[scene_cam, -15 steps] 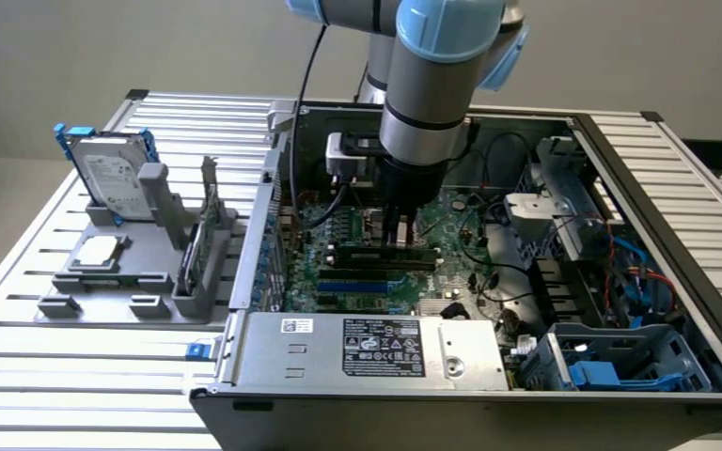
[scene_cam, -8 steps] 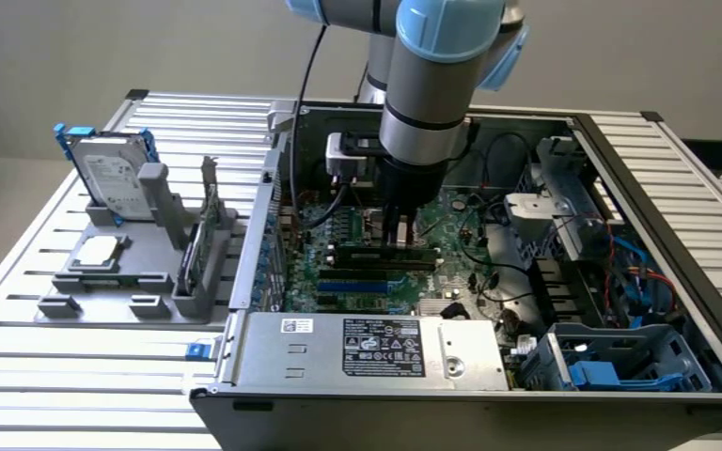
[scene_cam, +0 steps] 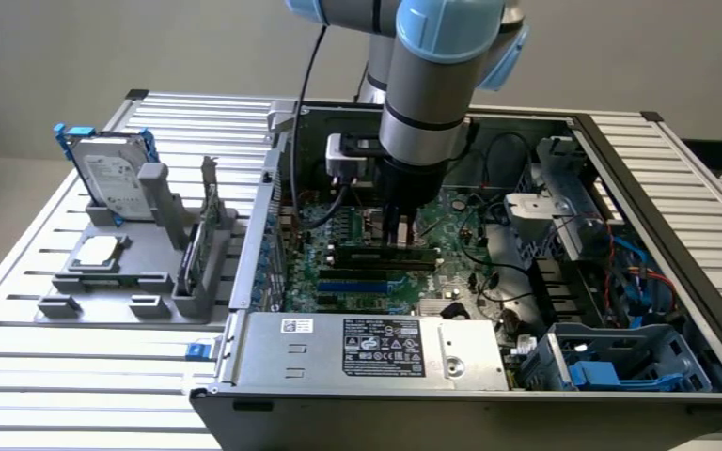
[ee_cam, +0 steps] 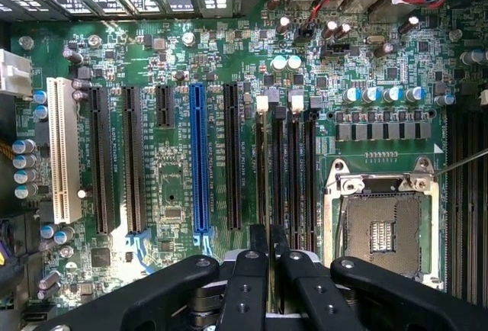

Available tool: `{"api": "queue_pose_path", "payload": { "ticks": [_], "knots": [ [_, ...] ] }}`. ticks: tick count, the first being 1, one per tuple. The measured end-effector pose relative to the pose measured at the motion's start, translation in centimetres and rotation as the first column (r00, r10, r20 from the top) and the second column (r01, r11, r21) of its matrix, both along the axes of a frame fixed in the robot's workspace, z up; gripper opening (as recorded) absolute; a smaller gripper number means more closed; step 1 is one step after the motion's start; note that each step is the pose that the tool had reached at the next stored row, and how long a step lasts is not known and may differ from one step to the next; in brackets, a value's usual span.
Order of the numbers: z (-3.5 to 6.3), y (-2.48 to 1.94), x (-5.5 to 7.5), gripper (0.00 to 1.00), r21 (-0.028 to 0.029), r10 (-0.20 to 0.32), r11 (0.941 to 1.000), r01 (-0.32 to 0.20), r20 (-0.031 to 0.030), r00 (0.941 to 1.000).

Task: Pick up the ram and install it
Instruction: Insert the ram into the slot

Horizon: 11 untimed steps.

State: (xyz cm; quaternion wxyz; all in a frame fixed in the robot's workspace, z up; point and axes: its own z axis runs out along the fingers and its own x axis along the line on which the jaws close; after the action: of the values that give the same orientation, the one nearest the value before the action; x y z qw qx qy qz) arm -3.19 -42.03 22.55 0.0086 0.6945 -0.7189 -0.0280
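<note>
My gripper (scene_cam: 399, 240) reaches down into the open computer case (scene_cam: 612, 160) over the green motherboard (scene_cam: 468, 240). Under its fingers a long dark ram (scene_cam: 358, 252) lies along one of the black memory slots. In the wrist view the two black fingers (ee_cam: 250, 270) stand nearly together at the gripper (ee_cam: 268, 233), shut on the thin ram (ee_cam: 268, 190), which shows edge-on and runs along the memory slots (ee_cam: 296, 171) beside the CPU socket (ee_cam: 381, 232). Whether the stick is pressed fully into the slot cannot be told.
A grey fixture (scene_cam: 110, 305) on the slatted table at the exterior view's left holds a silver hard drive with blue brackets (scene_cam: 110, 178) and a small square chip (scene_cam: 101, 249). Cables (scene_cam: 511, 282), a power supply (scene_cam: 374, 343) and blue drive bays (scene_cam: 624, 362) crowd the case.
</note>
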Motion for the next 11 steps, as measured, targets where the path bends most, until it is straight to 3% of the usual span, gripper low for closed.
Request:
{"api": "queue_pose_path", "payload": {
  "ticks": [11],
  "knots": [
    [-0.17, 0.0, 0.0, 0.15, 0.0, 0.01, 0.9999, -0.01, 0.0, 0.9999]
  ]
}}
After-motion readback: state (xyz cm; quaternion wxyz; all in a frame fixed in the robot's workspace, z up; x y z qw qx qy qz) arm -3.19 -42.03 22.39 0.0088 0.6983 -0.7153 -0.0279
